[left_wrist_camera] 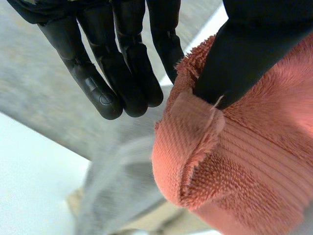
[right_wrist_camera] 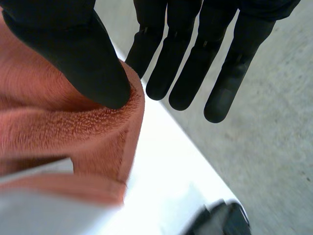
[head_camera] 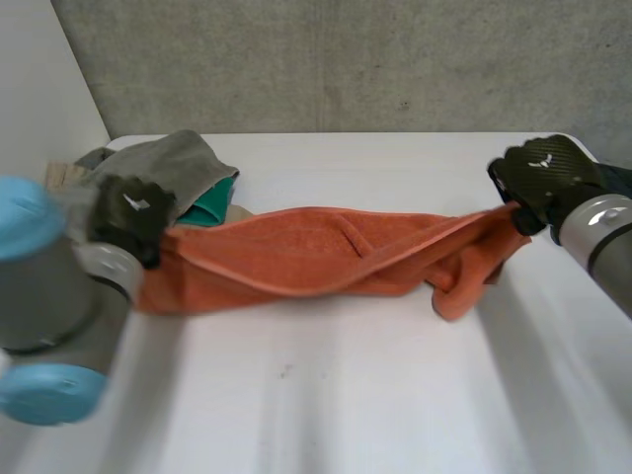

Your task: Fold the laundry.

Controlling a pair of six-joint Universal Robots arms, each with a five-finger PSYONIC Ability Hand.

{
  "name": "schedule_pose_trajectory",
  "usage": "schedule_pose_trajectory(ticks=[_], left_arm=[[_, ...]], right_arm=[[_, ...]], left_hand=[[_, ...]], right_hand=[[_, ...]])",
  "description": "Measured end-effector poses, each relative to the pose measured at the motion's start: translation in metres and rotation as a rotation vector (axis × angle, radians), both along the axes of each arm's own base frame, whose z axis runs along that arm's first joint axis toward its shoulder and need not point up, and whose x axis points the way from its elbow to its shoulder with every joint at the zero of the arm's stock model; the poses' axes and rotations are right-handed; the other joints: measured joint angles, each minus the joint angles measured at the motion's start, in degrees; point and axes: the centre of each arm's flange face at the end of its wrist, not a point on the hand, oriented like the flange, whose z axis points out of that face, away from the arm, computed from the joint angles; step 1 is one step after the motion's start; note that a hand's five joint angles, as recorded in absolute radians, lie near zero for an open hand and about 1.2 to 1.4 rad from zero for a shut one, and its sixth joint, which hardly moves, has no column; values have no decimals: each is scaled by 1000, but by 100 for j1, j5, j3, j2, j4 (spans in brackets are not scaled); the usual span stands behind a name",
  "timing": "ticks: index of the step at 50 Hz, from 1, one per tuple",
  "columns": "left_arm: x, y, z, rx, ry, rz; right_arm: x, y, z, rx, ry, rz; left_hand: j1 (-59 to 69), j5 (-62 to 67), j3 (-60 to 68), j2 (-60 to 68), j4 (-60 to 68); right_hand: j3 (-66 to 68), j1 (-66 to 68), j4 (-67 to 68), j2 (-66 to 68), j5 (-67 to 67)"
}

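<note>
Nearest, our left hand pinches one end of the orange terry towel.
Our right hand pinches the other end; the towel hangs between them over the white table.

We cannot make out the left arm: it is smeared, and it covers the end of the orange towel beside the left hand. The grey cloth behind that hand is half hidden. The thumb of the right hand covers the pinched towel corner. A dark thing under its palm is blurred and cut off.
</note>
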Motion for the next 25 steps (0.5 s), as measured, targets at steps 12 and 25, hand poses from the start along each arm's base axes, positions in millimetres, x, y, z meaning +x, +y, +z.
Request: schedule_pose_trajectory(ticks=[12, 25], left_arm=[[35, -33, 31, 99, 65, -79], [13, -153, 39, -159, -21, -31]], right_arm=[[-12, 13, -26, 175, 345, 75], [23, -75, -40, -77, 234, -80]], left_hand=[[0, 0, 0, 1, 0], [0, 0, 6, 6, 4]], right_hand=[[0, 0, 1, 0, 0], [0, 41, 3, 0, 116]])
